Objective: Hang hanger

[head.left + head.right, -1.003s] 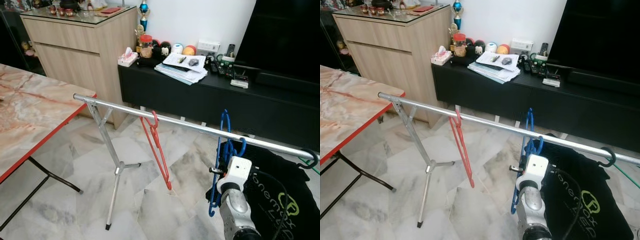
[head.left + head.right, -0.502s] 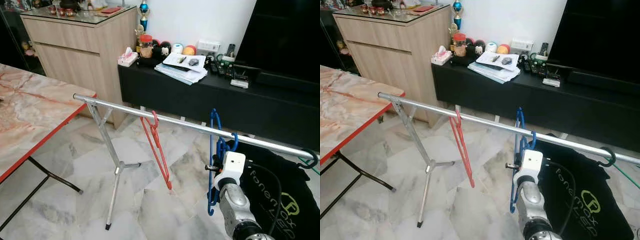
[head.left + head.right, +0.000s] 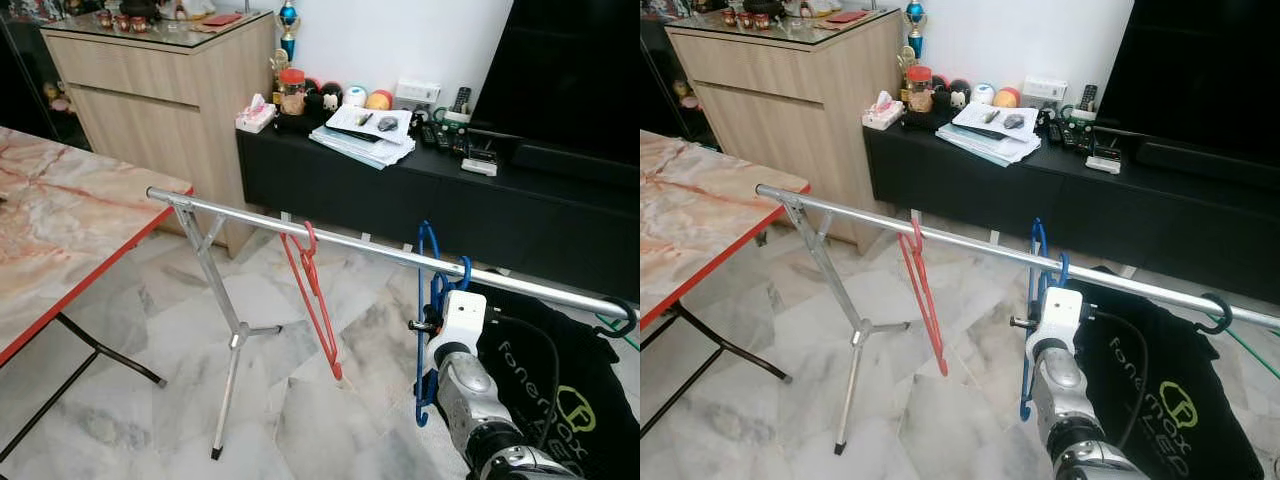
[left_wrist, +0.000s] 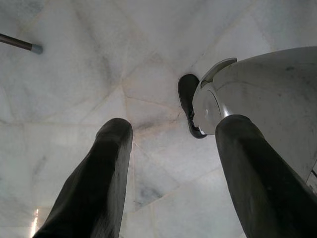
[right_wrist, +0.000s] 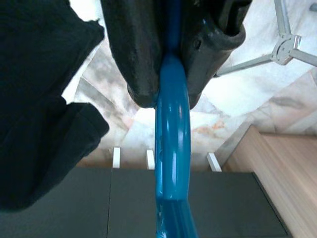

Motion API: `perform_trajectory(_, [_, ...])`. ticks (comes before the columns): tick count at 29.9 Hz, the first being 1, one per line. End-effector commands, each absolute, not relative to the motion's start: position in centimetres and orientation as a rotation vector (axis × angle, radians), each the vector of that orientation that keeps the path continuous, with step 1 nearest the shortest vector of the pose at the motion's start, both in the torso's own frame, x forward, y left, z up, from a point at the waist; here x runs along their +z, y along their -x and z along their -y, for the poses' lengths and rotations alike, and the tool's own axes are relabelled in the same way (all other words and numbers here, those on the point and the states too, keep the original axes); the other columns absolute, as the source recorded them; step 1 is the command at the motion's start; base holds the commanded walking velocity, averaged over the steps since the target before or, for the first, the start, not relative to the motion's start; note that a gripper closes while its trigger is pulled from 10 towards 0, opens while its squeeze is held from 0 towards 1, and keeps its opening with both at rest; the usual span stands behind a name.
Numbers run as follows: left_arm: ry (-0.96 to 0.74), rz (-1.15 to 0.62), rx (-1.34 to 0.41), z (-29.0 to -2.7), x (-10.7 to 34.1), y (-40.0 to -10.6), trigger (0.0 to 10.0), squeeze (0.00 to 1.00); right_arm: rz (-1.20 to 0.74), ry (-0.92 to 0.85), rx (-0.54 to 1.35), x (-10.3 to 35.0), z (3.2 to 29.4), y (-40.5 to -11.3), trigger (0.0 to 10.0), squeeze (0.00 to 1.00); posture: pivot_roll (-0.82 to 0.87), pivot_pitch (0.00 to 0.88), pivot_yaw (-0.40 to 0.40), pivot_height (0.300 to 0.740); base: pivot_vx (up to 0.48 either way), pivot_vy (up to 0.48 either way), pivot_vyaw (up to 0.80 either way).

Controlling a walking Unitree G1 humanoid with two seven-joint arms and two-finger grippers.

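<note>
Right end effector (image 5: 166, 74): fingers pinched tight on blue hanger (image 3: 432, 300), arm raised at the rail (image 3: 350, 243).
Blue hanger: hook at rail level just ahead of the effector; whether it sits over the bar or only beside it can't be told.
Left end effector (image 4: 168, 173): fingers spread, holding nothing, hanging idle over marble floor (image 3: 180, 340).
Risk: letting go before hook is fully over the bar, so the hanger drops to the floor; judged only, since hook seating is unclear.
Risk 2: sideways pull while pinched could twist hook off the thin rail or nudge the light stand (image 3: 225, 340).
Nearby: red hanger (image 3: 312, 300) on the rail, well apart to the effector's left; black T-shirt close on its right, below the rail; black hook (image 3: 618, 318) at rail's far right end.
Beyond: TV cabinet (image 3: 400, 190) w/ papers, remotes; wood cupboard (image 3: 160, 110); counter (image 3: 60, 240) far left.
In the way: nothing betw. effector and rail; T-shirt crowds the right.
</note>
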State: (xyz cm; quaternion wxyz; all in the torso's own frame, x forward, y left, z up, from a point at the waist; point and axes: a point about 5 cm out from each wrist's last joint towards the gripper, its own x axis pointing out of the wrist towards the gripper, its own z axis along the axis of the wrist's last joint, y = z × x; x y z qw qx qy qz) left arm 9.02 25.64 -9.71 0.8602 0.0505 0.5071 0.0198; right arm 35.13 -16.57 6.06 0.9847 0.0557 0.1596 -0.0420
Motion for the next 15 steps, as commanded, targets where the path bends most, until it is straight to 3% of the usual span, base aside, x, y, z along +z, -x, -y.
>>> perform_trajectory(1, [-0.107,-1.096,0.042,-25.57,-9.95,-8.24,10.0,0.00,-0.351,-0.114,-0.097,6.10,16.82,-35.28,10.0,0.00,-0.03,0.073,-0.010,0.740,0.000,0.000,0.00])
perform_trajectory(15, [-0.105,-1.097,0.043,-25.55,-9.96,-8.26,10.0,0.00,-0.406,-0.128,-0.069,5.90,16.55,-35.34,10.0,0.00,-0.02,0.078,-0.009,0.740,0.000,0.000,0.00])
